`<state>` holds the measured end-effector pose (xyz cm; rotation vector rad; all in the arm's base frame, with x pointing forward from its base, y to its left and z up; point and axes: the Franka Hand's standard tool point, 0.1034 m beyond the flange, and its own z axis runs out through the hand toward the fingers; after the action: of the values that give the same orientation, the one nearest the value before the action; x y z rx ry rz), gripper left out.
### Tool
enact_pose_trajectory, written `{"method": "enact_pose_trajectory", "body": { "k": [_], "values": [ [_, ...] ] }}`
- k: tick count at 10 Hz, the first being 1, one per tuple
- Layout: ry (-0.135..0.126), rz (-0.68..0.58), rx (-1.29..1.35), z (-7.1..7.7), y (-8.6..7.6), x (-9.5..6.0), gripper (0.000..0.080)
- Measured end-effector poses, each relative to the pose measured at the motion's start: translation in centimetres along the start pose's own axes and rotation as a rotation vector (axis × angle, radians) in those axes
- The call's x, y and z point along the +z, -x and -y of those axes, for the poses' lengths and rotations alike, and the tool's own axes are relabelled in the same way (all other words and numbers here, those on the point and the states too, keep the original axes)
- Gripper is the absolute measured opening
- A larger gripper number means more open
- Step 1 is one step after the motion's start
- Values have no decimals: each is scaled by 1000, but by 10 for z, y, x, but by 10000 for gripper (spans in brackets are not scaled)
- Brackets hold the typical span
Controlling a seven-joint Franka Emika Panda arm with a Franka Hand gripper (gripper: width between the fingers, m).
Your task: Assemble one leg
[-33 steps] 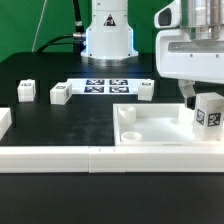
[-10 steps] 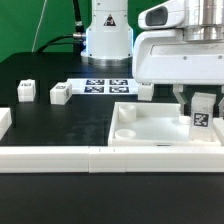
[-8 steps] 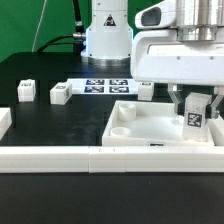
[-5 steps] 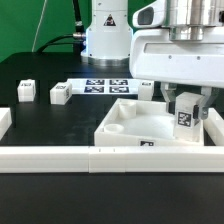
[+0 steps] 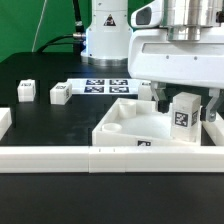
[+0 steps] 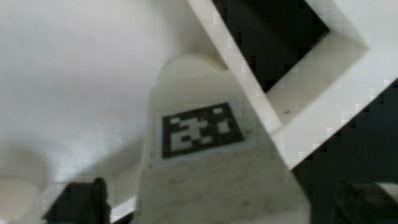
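Note:
My gripper (image 5: 186, 106) is open around the leg (image 5: 183, 115), a small white block with a black-and-white tag facing the camera. The leg stands upright in the right part of the large white tray (image 5: 122, 124); the leg's lower end reaches down inside the tray. The tray sits turned, one corner toward the front rail. In the wrist view the leg (image 6: 199, 135) fills the middle between my dark fingers (image 6: 79, 200), with the tray floor (image 6: 71, 70) and tray wall (image 6: 285, 95) behind it.
Three more small white blocks (image 5: 26, 91) (image 5: 60, 94) (image 5: 146, 90) stand at the back beside the marker board (image 5: 105, 86). A long white rail (image 5: 60, 158) runs along the front, and another white piece (image 5: 4, 122) lies at the exterior view's left.
My gripper and the leg have moved toward the exterior view's left and turned. The tray has swung with them, its left corner sliding left and forward.

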<state>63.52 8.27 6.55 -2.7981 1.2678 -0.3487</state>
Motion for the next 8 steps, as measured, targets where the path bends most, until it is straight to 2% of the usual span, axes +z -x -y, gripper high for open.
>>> {"method": "enact_pose_trajectory", "body": {
  "k": [8],
  "values": [
    [0, 0, 0, 0, 0, 0, 649]
  ]
}}
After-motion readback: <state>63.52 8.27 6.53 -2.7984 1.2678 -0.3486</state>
